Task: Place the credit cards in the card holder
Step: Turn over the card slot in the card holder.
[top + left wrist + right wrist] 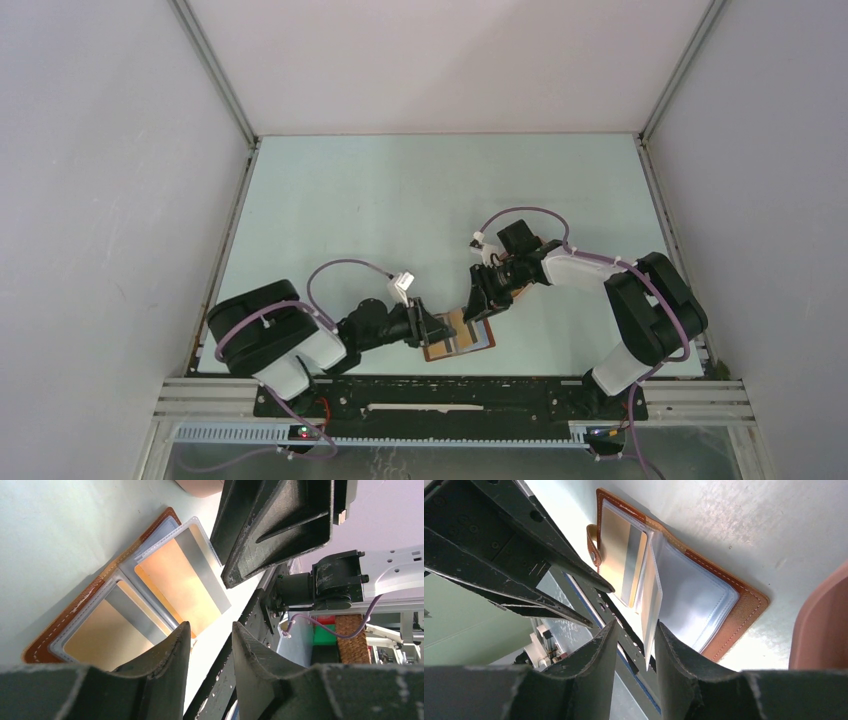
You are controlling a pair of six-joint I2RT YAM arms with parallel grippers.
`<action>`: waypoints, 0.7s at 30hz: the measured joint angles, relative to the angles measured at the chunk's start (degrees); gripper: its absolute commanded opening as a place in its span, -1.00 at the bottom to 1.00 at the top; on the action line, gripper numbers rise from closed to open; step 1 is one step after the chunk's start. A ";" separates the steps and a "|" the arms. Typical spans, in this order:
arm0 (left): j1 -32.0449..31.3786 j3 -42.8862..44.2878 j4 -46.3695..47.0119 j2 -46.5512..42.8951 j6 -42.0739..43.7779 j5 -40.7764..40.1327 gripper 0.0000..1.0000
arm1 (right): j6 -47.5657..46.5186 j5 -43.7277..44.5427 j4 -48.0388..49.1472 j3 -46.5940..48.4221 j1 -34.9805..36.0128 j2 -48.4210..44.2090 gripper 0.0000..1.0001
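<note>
Right, starting at the left: the left arm lies low along the near edge, forearm stretched rightward. The left gripper (430,328) sits at the left end of the card holder (462,340), fingers spread with nothing between them. The holder is lying open and flat on the table (400,200), close to the near edge, its long axis running left to right, the right end tipped slightly away. The left wrist camera shows what the overhead can't: two yellow-orange cards (175,575) with silver stripes, tucked in clear sleeves. Over to the right arm, elbow out wide, forearm reaching in leftward, with the right gripper (480,303) over the holder's middle. Its own camera shows a clear sleeve leaf (651,600) standing up in the gap between parted fingers, not visibly pinched. It also shows the snap tab (594,550) and, far right, the pink tray (824,630).
</note>
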 measured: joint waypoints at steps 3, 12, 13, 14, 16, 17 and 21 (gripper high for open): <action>0.22 -0.57 -1.42 -2.14 0.50 -0.50 -0.17 | -0.17 0.46 -0.02 0.00 0.00 0.00 -0.20; 0.59 -0.68 -12.74 -13.27 4.50 -3.15 -0.14 | -0.39 1.53 -0.02 0.00 0.59 0.00 -0.40; 0.59 -0.68 -15.02 -15.30 5.22 -3.76 -0.14 | -0.39 1.62 -0.02 0.00 0.70 0.00 -0.44; 0.61 -0.70 -17.25 -17.25 5.92 -4.31 -0.13 | -0.42 1.66 0.00 0.02 0.85 0.02 -0.49; 0.61 -0.68 -22.01 -21.16 7.41 -5.53 -0.11 | -0.42 1.68 -0.04 0.11 1.09 0.17 -0.60; 0.63 -0.68 -23.96 -22.67 8.02 -5.97 -0.10 | -0.42 1.68 -0.07 0.28 1.22 0.33 -0.66; 0.61 -0.68 -33.24 -29.40 10.36 -8.24 -0.03 | -0.46 1.70 0.00 1.20 1.27 0.94 -0.83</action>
